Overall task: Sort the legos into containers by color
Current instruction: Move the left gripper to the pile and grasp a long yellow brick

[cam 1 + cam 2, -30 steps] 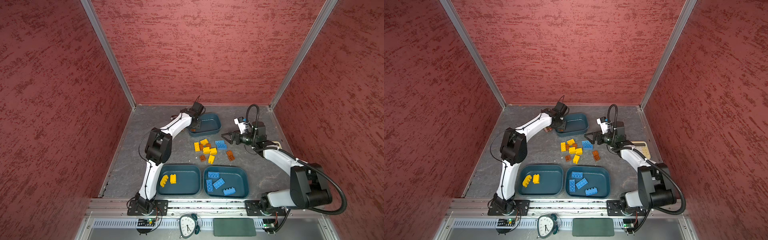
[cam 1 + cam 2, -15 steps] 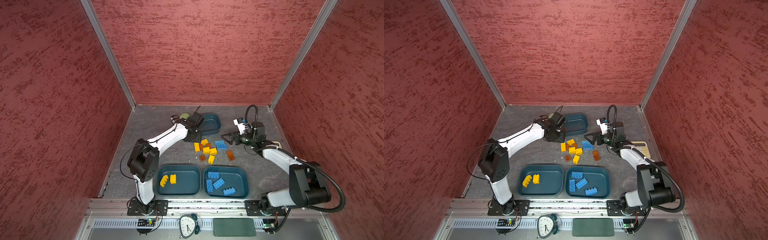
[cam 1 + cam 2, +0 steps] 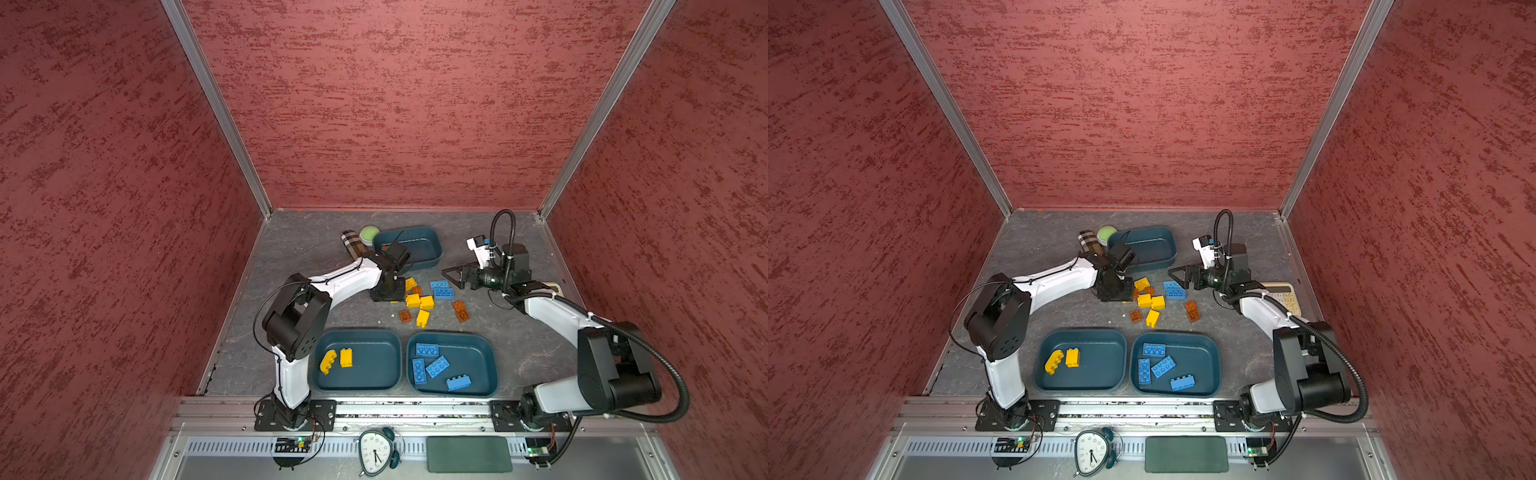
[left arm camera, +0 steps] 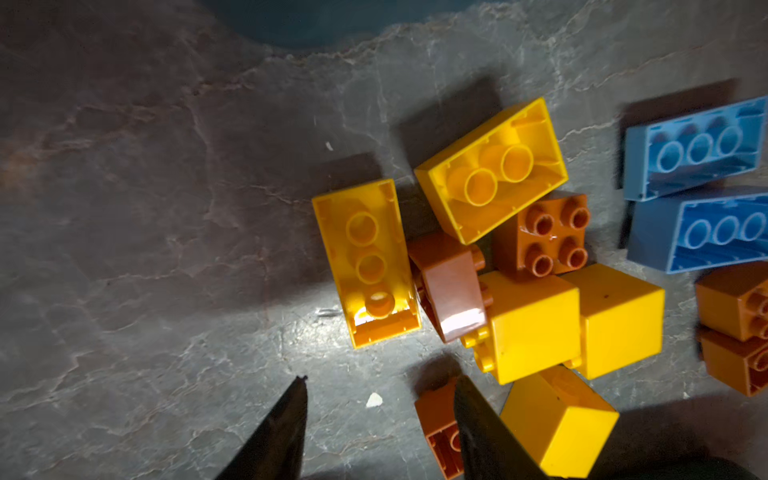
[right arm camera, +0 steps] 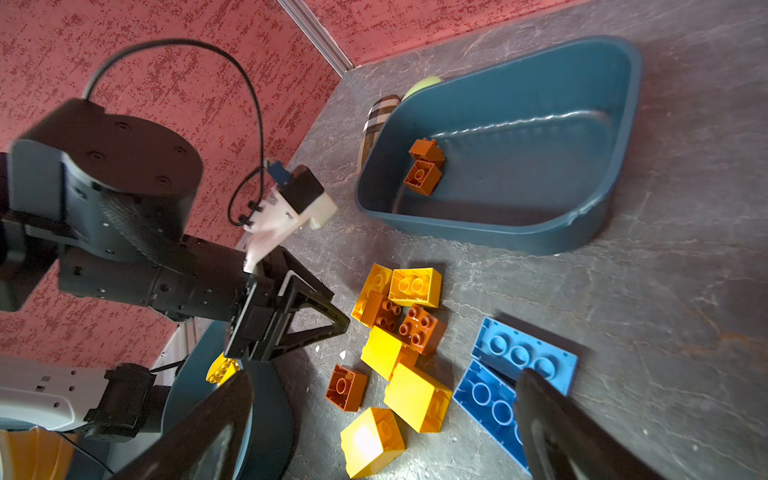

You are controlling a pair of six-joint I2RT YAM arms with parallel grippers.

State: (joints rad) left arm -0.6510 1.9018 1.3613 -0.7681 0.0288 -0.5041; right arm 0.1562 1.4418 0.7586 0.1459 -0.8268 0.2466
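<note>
Two yellow bricks [image 3: 336,360] sit in our near left tub [image 3: 374,384], four blue bricks [image 3: 436,368] in the tub beside it [image 3: 478,345], and two brown bricks [image 5: 424,166] in the far tub [image 5: 540,232]. About a dozen mixed bricks [image 3: 419,301] are left on the worktop [image 3: 291,249]. Our left jaws and right jaws both hang parted and empty at that pile.

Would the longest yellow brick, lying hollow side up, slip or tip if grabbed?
Probably stiff: the yellow brick looks like hard plastic. Likely light, being hollow. It is long and low, so tipping seems unlikely, but its glossy walls might slip.
</note>
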